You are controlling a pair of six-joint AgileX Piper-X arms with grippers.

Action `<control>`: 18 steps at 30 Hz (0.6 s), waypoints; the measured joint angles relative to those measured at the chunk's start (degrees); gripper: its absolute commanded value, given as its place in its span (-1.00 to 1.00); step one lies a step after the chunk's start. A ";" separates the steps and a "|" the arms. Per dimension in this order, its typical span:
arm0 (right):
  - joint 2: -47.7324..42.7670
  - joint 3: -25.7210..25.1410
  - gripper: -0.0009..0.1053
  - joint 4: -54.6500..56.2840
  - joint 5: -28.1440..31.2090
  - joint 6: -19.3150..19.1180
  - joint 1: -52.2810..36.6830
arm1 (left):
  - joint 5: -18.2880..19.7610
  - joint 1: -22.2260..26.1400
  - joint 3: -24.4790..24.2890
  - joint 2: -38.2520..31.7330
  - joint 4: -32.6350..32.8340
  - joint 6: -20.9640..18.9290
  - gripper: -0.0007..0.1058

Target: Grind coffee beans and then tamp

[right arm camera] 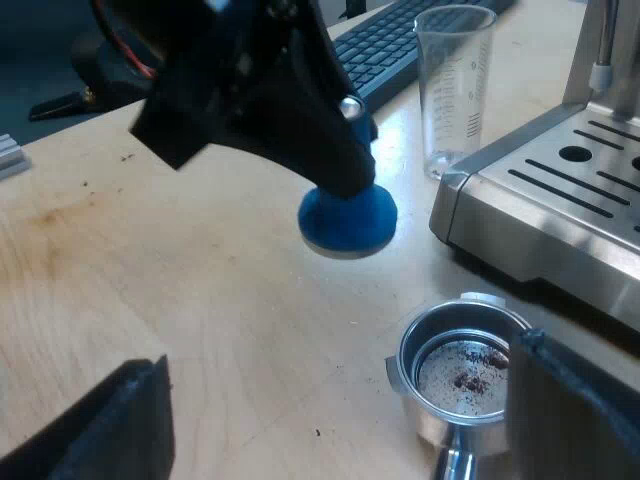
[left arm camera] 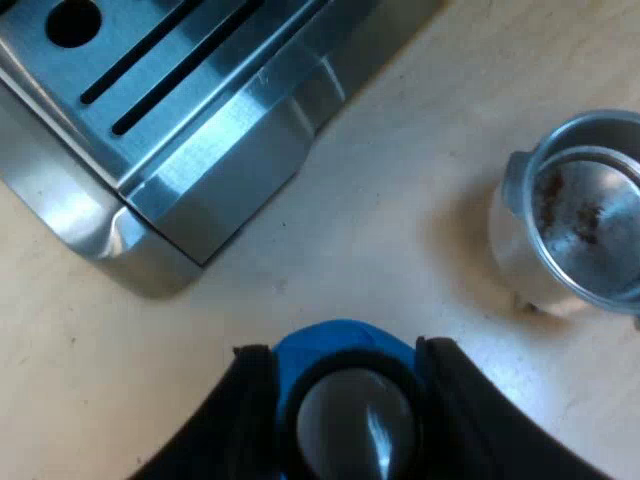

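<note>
Left wrist view: left pincer point(left arm camera: 343, 362) pinches blue tamper point(left arm camera: 335, 338) near holder point(left arm camera: 585, 215); right wrist view: right pincer point(right arm camera: 340, 362) spread.

One tamper point(right arm camera: 347, 222), one metal holder point(right arm camera: 458, 378), one measuring glass point(right arm camera: 455, 90), one espresso machine point(right arm camera: 550, 215), one keyboard point(right arm camera: 400, 35).

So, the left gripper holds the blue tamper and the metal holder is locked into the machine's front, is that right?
Not quite: the metal holder is loose on the table near the machine, as the right wrist view shows; the rest is right.
</note>
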 measured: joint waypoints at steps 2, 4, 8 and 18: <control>0.00 0.00 0.33 0.00 0.00 0.11 0.00 | 0.00 0.00 0.00 0.33 -0.29 0.00 -0.98; 0.00 0.00 0.33 0.00 0.00 0.11 0.00 | 0.00 0.00 0.00 0.33 -0.29 0.00 -0.98; 0.00 0.00 0.33 0.00 0.00 0.11 0.00 | 0.00 0.00 0.00 6.47 -5.00 0.00 -0.98; 0.00 0.00 0.33 0.00 0.00 0.11 0.00 | 0.00 0.00 0.00 13.12 -9.54 0.00 -0.98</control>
